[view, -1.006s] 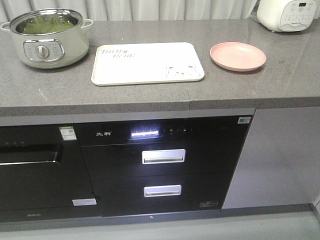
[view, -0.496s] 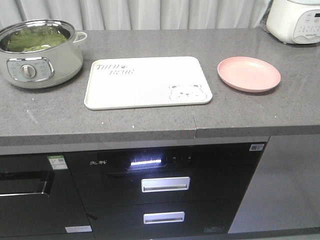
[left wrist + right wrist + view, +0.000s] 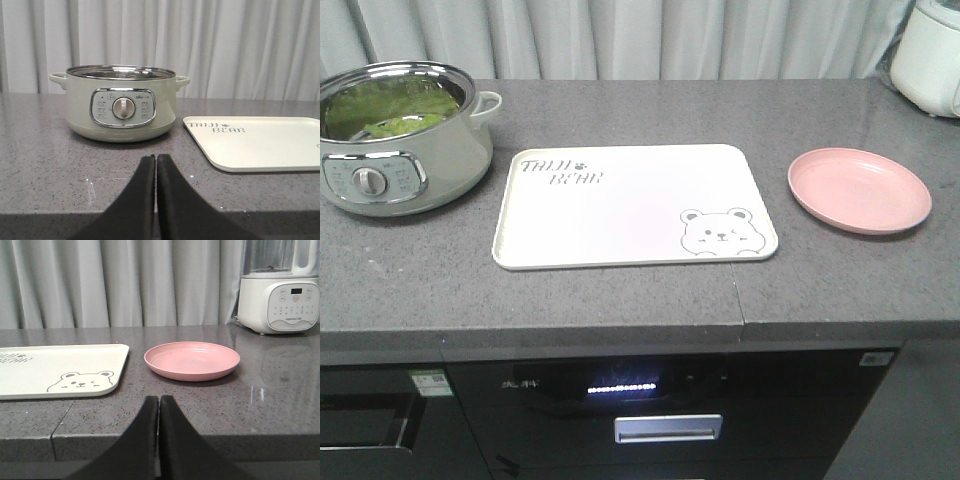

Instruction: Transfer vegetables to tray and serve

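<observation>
Lettuce leaves (image 3: 390,112) lie crinkled and bright green inside the electric pot (image 3: 120,107), left of the tray (image 3: 620,215), which holds nothing yet. Both claws are clenched on nothing: the left gripper (image 3: 156,162) faces the pot, and the right gripper (image 3: 159,402) faces the pink plate (image 3: 192,360) right of the tray. The left arm should probably open, clear the pot's shiny steel rim and pinch one leaf gently, since thin leaves tear. The tray is smooth cream plastic with rounded corners, on a speckled grey stone counter (image 3: 620,300).
</observation>
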